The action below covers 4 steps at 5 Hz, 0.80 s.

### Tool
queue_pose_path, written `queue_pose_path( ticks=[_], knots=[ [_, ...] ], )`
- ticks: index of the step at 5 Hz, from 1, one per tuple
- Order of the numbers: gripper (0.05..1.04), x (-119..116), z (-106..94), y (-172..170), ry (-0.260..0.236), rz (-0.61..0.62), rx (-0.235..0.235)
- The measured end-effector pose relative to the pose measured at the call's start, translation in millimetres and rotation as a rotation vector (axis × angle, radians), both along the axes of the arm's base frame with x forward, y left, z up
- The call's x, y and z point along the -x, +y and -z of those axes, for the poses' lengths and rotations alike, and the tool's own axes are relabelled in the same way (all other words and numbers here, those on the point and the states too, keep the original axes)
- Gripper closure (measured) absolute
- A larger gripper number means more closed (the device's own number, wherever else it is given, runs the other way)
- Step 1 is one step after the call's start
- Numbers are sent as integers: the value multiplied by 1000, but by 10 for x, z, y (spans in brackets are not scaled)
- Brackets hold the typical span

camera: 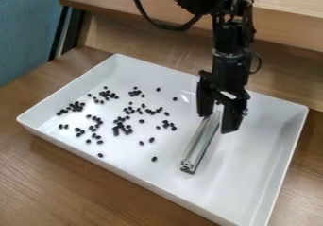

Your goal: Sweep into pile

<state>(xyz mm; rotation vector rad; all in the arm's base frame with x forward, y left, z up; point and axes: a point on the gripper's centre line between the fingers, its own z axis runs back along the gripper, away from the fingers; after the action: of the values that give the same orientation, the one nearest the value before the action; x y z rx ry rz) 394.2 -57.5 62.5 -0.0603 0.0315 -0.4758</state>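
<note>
The black gripper [218, 114] hangs over the right half of the white tray, open above the upper end of a silver metal bar [202, 142]. The bar lies at a slant on the tray floor, its near end pointing toward the front edge. Small black beans [122, 126] are scattered over the left and middle of the tray, in loose clusters with single ones between. All the beans in view are left of the bar. A lone bean [154, 159] lies nearest the bar's front end, apart from it.
The tray's raised rim [123, 171] surrounds the work area. Under it is a brown wooden table [56, 187], with a wooden ledge [151, 10] along the back. A dark cable [161, 26] loops beside the arm above the tray's back.
</note>
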Motion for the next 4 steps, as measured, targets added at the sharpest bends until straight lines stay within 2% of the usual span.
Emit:
queue_pose_path(
  ticks=[1,2,3,4],
  knots=[
    [84,107,-88,67,2,-76,-37],
    [84,211,-74,105,19,-110,-61],
    [84,298,-219,149,-28,-157,-71],
    [83,417,-217,199,-65,-292,-87]
  ],
)
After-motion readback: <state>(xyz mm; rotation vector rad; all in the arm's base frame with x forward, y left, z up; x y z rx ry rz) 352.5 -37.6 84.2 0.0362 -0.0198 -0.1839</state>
